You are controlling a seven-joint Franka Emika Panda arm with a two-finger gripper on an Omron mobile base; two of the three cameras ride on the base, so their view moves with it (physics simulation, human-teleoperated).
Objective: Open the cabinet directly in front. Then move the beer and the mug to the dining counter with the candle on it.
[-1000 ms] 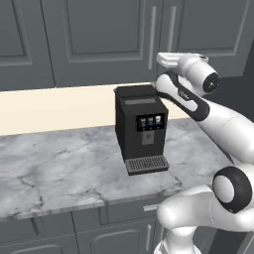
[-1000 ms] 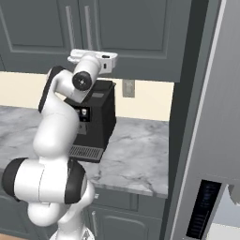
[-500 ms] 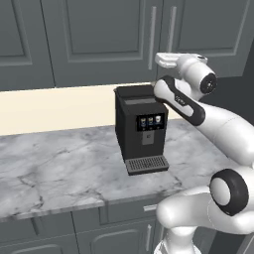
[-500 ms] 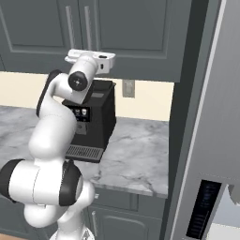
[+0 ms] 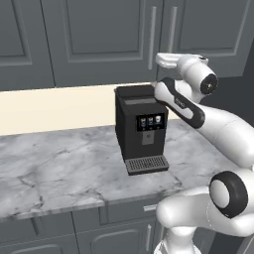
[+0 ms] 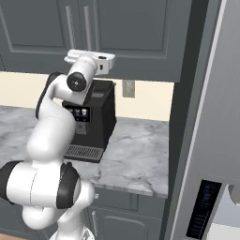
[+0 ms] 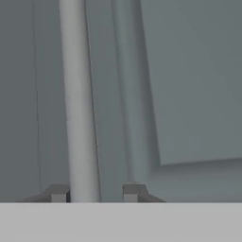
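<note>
Gripper at the cabinet handle
The gripper (image 7: pixel 94 193) brackets the cabinet (image 7: pixel 189 80) door's handle (image 7: pixel 78 99), fingers narrowed, one side touching.

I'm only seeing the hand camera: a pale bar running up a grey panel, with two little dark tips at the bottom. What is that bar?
Observer: It is the long silver handle on the right-hand door of the cabinet, a dark grey wall unit.
Visitor: What sits below that cabinet?
Observer: A marble worktop with a black coffee machine standing on it.
Visitor: Is the door open yet?
Observer: No, both doors look flush and closed in the base views.
Visitor: Are those tips squeezing the handle?
Observer: The gripper has the handle between its tips, hard against one with a gap to the other, so it is not clamped.
</note>
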